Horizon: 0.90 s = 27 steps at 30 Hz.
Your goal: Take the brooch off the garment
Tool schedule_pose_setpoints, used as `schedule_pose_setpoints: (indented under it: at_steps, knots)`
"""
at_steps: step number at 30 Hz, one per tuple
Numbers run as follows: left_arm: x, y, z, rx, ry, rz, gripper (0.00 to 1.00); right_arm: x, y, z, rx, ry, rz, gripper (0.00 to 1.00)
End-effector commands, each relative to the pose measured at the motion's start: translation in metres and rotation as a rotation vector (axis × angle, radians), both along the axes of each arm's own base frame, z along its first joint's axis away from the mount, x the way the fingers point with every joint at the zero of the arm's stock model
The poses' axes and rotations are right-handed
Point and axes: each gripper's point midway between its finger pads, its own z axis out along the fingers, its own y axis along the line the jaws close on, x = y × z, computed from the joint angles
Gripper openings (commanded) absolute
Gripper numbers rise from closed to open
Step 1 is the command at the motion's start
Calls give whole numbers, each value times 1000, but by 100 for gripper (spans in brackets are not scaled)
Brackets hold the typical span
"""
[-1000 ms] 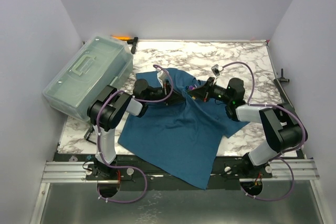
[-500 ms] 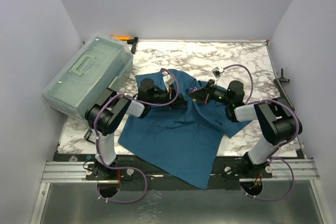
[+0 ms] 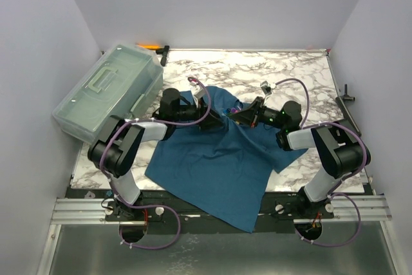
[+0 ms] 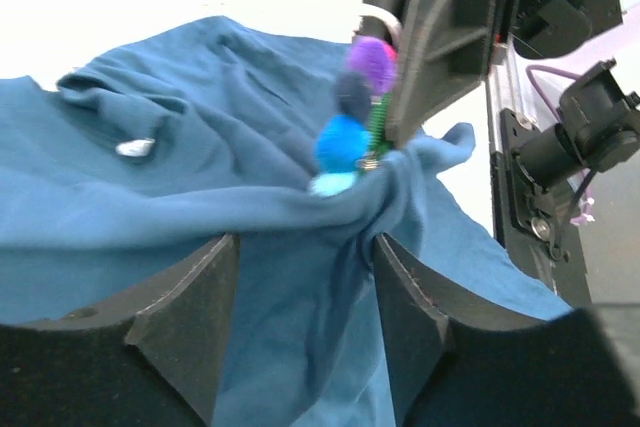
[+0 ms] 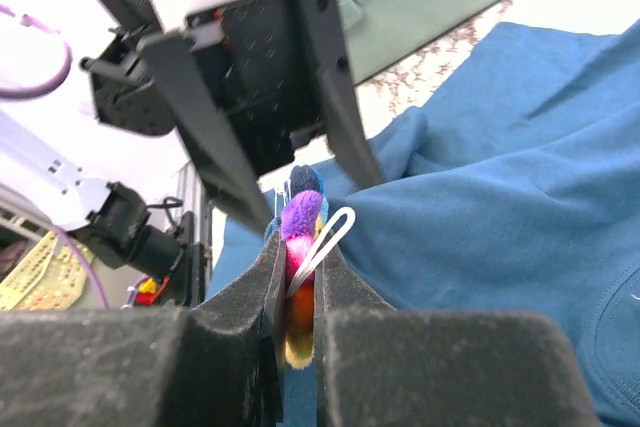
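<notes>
The garment (image 3: 219, 159), a dark teal T-shirt, lies spread on the marble table, bunched up at its far edge. My right gripper (image 3: 241, 115) is shut on the brooch (image 3: 234, 113). In the right wrist view its purple, pink, orange and yellow tufts (image 5: 300, 219) and a white wire loop sit pinched between the jaws (image 5: 303, 252). The brooch (image 4: 355, 112) still sits against a raised fold of cloth (image 4: 200, 207). My left gripper (image 3: 210, 119) faces it, open, its jaws (image 4: 305, 252) standing either side of that fold just below the brooch.
A translucent pale-green toolbox (image 3: 106, 94) stands at the left. An orange-handled tool (image 3: 151, 46) lies at the back edge. A small black fitting (image 3: 346, 94) sits at the table's right side. A white tag (image 4: 135, 147) shows on the shirt.
The left gripper first closed toward the cloth fold, then opened wide and drew back a little to the left. The right gripper kept its hold on the brooch.
</notes>
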Motion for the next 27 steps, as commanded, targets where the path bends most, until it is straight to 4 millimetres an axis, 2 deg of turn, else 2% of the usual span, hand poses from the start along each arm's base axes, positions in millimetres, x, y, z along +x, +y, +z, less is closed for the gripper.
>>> schedule_pose_setpoints:
  at_steps: [1,8,13,16,17,18,21,24,27]
  knots:
    - [10,32,18,16,-17,22,61,-19,5,19,50,-51,106,1]
    - [30,59,6,238,-75,112,62,-35,4,27,85,-22,180,1]
    - [47,81,3,417,-97,209,65,-41,4,24,102,57,215,1]
    - [54,91,10,473,-109,249,71,-44,4,21,106,108,233,1]
    - [55,93,14,474,-106,253,93,-45,5,21,105,119,238,1]
    - [54,94,17,469,-94,251,99,-45,5,19,102,132,240,1]
    - [55,93,24,444,-63,261,99,-43,6,15,91,167,247,1]
    - [65,96,36,417,-11,323,99,-41,7,11,58,191,261,1]
    - [58,95,59,311,-23,222,99,-36,7,4,-21,190,260,1]
